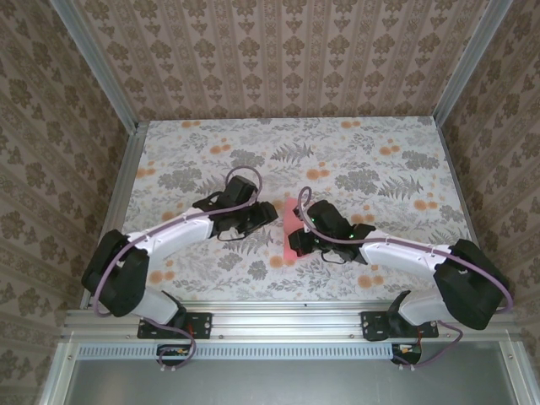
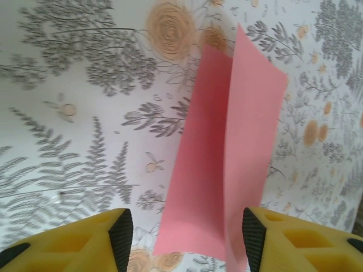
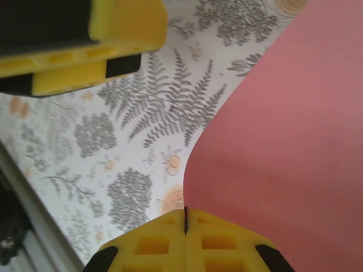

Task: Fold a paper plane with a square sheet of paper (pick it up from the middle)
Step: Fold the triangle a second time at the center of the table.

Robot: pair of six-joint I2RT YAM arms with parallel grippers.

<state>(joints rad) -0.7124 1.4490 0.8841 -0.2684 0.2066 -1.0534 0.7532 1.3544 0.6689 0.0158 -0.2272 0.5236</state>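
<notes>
The square sheet of paper (image 1: 293,228) is doubled along a centre fold and stands off the table between the two arms, its two salmon-pink plies opening in a narrow V in the left wrist view (image 2: 227,158). No pointed nose is formed, so we judge the work to be at the first crease, early in the fold and a good way from a plane. The right hand (image 3: 185,224) is pressed together and pinches the sheet's lower edge, the pink surface (image 3: 283,141) rising straight from its closed fingertips. The left hand (image 2: 184,232) is spread, one yellow finger on either side of the folded sheet; the nearer ply runs close to the right-hand pad (image 2: 252,238), and we cannot tell whether it touches. From above, the left hand (image 1: 263,216) sits just beside the paper and the right hand (image 1: 297,240) over it. The next move, as we read it, calls for setting the crease firmly or laying the sheet flat to turn its corners in – and for a gentle regrip, since one pinch carries thin paper that could twist or slip. The table (image 1: 363,169) is pale, printed with grey ferns and orange flower prints (image 1: 221,148); patterned brown walls (image 1: 278,51) enclose it, with a metal frame rail (image 1: 287,319) along the near edge
</notes>
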